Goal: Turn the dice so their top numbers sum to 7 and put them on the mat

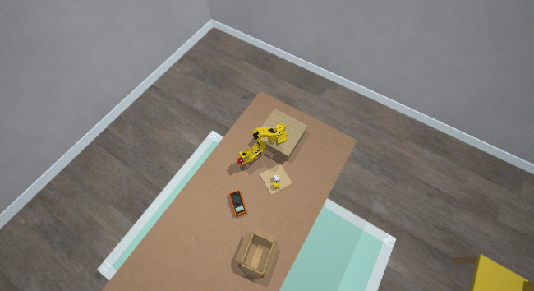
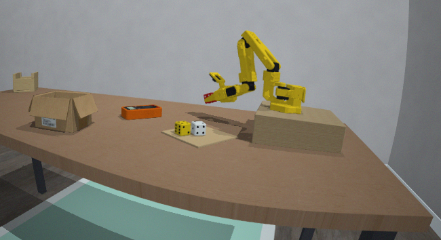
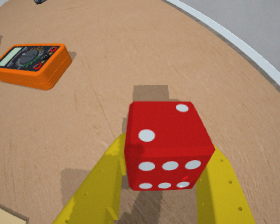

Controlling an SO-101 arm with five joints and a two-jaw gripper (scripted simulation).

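Claw point(image 3: 165, 183) clamped on the red die point(image 3: 165, 145), jaws only a little apart, one yellow jaw each side of it. Held well above the table point(image 2: 237, 182), off the mat point(image 2: 217, 138) entirely. Wrist view shows a six on the face nearest the camera and a two on the face next to it.

Other two already parked on the mat: yellow die point(image 2: 182, 127) and white die point(image 2: 198, 128), touching or near enough, both flat. Top numbers too small to read from above. From the side, six pips on the yellow's front and four on the white's, which says nothing certain about the tops.

Key thing for the next bit: mat lies back and off to one side of the claw, not ahead. In the top view, claw point(image 1: 242, 159) points away from the mat point(image 1: 283, 174), toward the table's long edge, with the multimeter point(image 1: 237, 202) further along. So probably a swing of the base back toward the mat, then down. Free mat mostly on the side nearer the riser block point(image 2: 298, 131), so worth aiming there to avoid bumping the pair.

Also worth sorting which red face needs to end up on top before letting go.
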